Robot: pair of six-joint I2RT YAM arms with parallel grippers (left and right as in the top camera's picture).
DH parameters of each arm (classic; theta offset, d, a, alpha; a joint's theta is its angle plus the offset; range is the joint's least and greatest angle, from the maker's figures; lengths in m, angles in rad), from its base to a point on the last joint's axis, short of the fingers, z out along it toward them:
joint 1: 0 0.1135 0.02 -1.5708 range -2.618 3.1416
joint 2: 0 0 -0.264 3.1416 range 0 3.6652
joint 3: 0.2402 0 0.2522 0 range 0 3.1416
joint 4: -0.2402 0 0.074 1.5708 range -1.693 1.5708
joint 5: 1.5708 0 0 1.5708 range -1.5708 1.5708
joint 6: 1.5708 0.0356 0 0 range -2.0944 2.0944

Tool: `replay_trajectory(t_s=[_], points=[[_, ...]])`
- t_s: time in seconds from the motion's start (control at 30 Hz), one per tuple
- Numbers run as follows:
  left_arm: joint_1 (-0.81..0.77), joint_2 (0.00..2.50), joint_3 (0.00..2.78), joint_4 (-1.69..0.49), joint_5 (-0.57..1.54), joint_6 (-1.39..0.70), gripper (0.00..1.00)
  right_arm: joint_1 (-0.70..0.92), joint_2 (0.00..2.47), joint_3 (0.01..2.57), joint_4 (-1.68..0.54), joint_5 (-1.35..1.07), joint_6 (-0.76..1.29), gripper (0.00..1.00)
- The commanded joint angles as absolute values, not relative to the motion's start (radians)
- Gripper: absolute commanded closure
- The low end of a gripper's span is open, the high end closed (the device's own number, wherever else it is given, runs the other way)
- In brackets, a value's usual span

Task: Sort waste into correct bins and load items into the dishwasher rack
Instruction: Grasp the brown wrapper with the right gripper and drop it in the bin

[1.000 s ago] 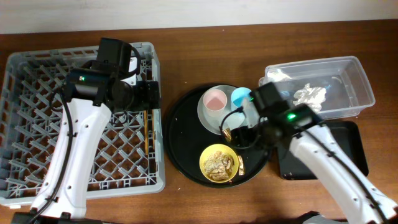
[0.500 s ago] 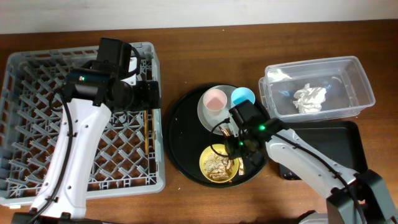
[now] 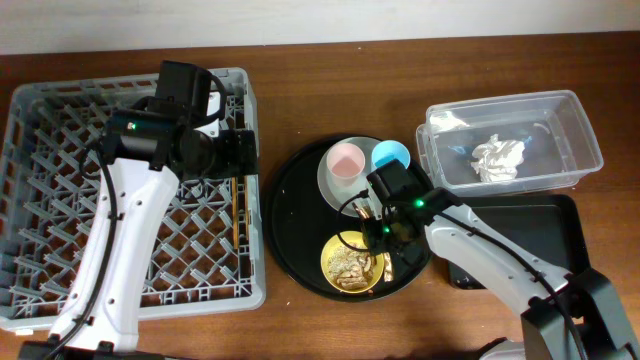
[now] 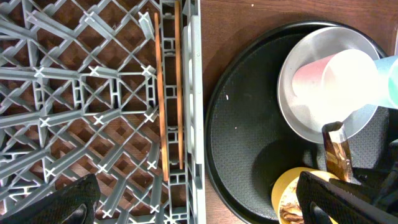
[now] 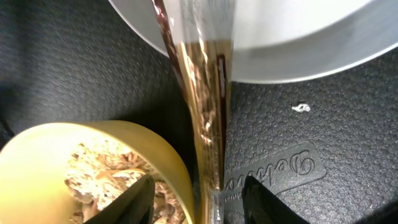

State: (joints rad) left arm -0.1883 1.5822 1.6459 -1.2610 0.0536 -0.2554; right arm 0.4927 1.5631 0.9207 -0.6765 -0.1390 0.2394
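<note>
right hand (image 5: 199,190) hangs spread astride the gold-brown wrapper (image 5: 200,106), which lies on the round black tray (image 5: 323,118) between the yellow bowl (image 5: 81,132) and pale plate (image 5: 298,43). best to descend straight, clear the bowl rim, then pinch the foil firmly.

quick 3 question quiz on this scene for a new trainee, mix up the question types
1. True or false: the crumpled napkin lies in the clear tub.
2. Fill in: the open right hand straddles the gold-brown ____ on the round black tray.
3. Where do the chopsticks lie? A) in the rack B) in the clear tub C) in the right hand

Key: 1 true; 2 wrapper; 3 A
</note>
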Motion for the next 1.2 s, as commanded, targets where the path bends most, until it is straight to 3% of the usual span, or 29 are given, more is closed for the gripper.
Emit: replay_trajectory(t_s=[0.0,0.63,0.73,0.8,0.93,1.03,1.17], points=[[-0.187,1.581,1.657,-1.262,0.060,-0.258,0.01,0.495,1.538,0.950,-0.669,-0.145,0.245,0.50],[-0.187,1.581,1.657,-1.262,0.060,-0.258,0.01,0.496,1.569,0.915,-0.575,-0.066,0.324,0.48],[-0.187,1.581,1.657,-1.262,0.060,-0.258,0.01,0.496,1.578,0.902,-0.582,-0.067,0.324,0.63],[-0.187,1.581,1.657,-1.262,0.060,-0.258,0.01,0.496,1.577,0.902,-0.583,-0.067,0.324,0.81],[-0.187,1.581,1.657,-1.262,0.060,-0.258,0.01,0.496,1.577,0.903,-0.599,-0.066,0.324,0.84],[-0.187,1.581,1.657,-1.262,0.060,-0.258,0.01,0.490,1.576,0.910,-0.609,-0.066,0.321,0.96],[-0.187,1.581,1.657,-1.262,0.060,-0.258,0.01,0.414,1.521,0.998,-0.729,-0.065,0.292,0.96]])
